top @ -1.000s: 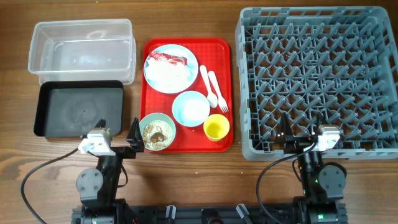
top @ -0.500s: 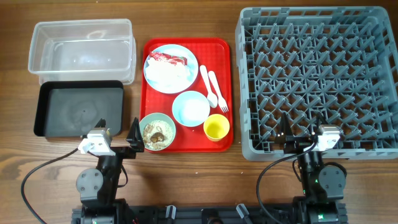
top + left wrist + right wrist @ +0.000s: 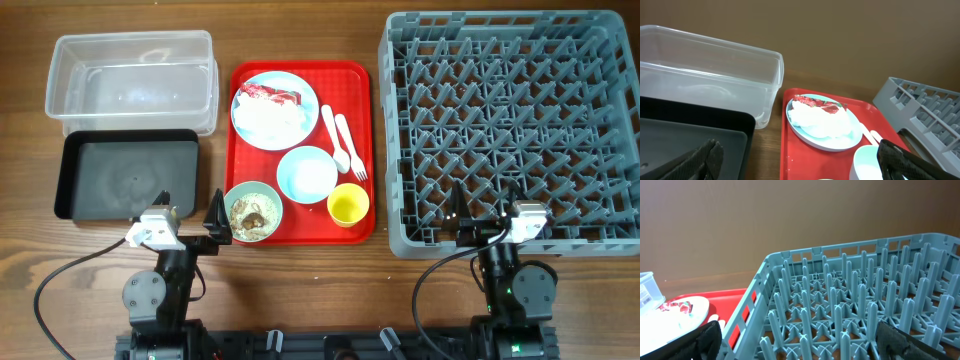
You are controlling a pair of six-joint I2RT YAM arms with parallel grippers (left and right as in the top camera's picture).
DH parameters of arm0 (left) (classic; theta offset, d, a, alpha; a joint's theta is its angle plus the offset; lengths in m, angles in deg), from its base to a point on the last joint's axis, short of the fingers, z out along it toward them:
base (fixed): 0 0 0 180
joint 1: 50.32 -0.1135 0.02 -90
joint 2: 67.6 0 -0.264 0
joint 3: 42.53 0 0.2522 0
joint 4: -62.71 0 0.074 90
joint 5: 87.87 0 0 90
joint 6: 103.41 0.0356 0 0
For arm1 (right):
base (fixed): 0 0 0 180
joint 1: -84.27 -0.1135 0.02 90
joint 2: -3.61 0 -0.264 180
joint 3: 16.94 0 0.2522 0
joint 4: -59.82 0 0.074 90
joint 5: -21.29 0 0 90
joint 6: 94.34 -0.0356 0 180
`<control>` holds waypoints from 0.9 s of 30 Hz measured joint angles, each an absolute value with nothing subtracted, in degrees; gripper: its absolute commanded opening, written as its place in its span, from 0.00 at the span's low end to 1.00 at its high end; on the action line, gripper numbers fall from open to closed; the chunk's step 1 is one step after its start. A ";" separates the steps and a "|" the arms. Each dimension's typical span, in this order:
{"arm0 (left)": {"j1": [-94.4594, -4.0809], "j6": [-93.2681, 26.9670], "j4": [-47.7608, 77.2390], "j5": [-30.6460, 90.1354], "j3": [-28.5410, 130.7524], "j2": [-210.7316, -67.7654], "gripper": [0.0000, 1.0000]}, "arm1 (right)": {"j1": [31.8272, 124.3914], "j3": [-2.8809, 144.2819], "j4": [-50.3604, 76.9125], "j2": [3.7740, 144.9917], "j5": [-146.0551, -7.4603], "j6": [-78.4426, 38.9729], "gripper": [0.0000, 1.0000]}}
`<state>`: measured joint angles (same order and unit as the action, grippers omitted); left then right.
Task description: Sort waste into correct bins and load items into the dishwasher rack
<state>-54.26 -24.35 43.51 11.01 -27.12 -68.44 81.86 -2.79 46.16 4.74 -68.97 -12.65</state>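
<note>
Nothing is sorted so far. Left of the red tray (image 3: 240, 170), the clear tub (image 3: 130, 50) and black tray (image 3: 75, 175) sit empty, and the left gripper (image 3: 188, 215) is spread wide, holding nothing. On it lie the wrapper (image 3: 268, 94), napkins (image 3: 272, 117), scraps (image 3: 250, 212), dishes and cutlery. Right of it, the dishwasher rack (image 3: 510, 120) is bare and the right gripper (image 3: 485, 215) gapes too.

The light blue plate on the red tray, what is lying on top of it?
Crumpled white napkins cover most of the light blue plate, with a red-and-white wrapper at its far edge. Whatever lies beneath the napkins is hidden.
</note>
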 measured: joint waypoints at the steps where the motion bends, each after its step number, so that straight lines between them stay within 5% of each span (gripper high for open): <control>1: -54.26 -24.37 43.51 11.01 -27.12 -68.44 1.00 | 81.86 -2.79 46.16 4.74 -68.97 -12.65 1.00; 27: -54.26 -24.35 43.51 11.01 -27.12 -68.44 1.00 | 81.86 -2.79 46.16 4.74 -68.97 -12.65 1.00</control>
